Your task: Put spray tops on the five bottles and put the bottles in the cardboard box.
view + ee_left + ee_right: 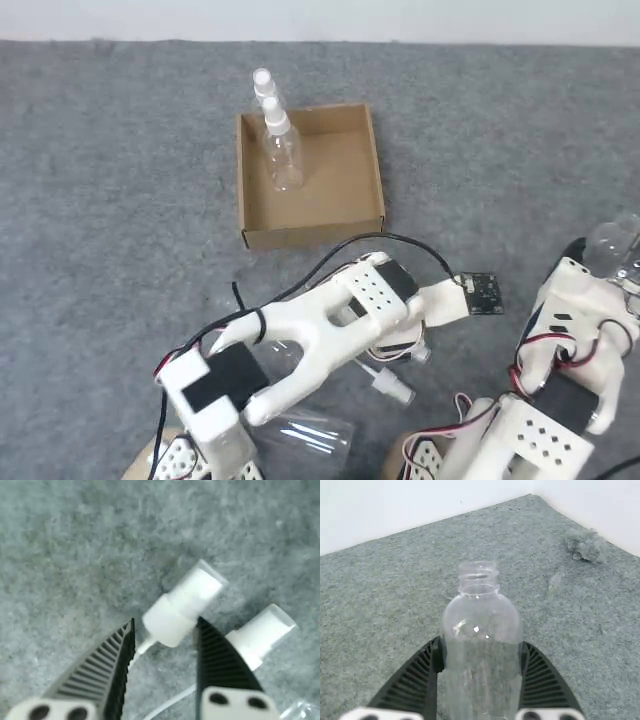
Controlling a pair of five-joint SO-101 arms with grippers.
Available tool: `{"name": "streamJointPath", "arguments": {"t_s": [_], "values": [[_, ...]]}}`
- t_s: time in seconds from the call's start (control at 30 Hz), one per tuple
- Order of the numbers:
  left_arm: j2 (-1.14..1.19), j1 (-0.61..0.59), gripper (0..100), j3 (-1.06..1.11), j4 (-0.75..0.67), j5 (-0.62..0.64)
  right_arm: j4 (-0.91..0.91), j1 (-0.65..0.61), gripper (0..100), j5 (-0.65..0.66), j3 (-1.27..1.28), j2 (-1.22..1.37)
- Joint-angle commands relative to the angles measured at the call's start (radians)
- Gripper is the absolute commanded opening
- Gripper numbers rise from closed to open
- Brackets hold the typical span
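Bottle [480, 625], clear w/ no top on its open neck, sits clamped btwn the right gripper [481, 652] fingers [415, 680], both pads pressed to its sides below the shoulder. In the high view I see it [612, 245] at approx 3 o'clock, held over the counter [120, 200], up above the right arm [560, 330], well apart from everything else.

Left gripper [165, 627] is down close to the counter w/ its fingers [107, 665] spread apart, a white spray top [180, 607] lying on its side in the gap. Can't tell if either pad touches it yet. A second spray top [260, 630] lies just beside it, on the outer side of one finger. From above, the left arm [330, 310] stretches from 7 o'clock toward centre, and one loose spray top [390, 385] w/ its dip tube shows by its lower edge, approx 5 o'clock.

Cardboard box [375, 170] sits open at 12 o'clock. One capped bottle [283, 150] lies inside by the left wall, top pointing to the far-left corner. Another capped bottle [263, 82] shows at that same corner; can't tell if it's in or just outside the box.

Clear plastic item [315, 435] lies at 6 o'clock under the left arm; bottle or wrapper, can't tell. Grey lint clump [585, 545] sits on the counter near the wall.
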Motion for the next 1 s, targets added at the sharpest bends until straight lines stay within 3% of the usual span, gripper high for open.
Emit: {"name": "streamJointPath", "arguments": {"t_s": [0.0, 0.43, 0.97], "values": [[-0.009, -0.002, 10, -0.088, 0.074, -0.049, -0.027, 0.004, 6.2, -0.002, -0.052, -0.028], [-0.091, -0.094, 7, -0.133, 0.199, -0.049, -0.027, 0.004, 6.2, -0.002, -0.052, -0.028], [-0.4, -0.18, 8, 0.054, 0.155, -0.009, -0.027, 0.004, 6.2, -0.002, -0.052, -0.028]]}}
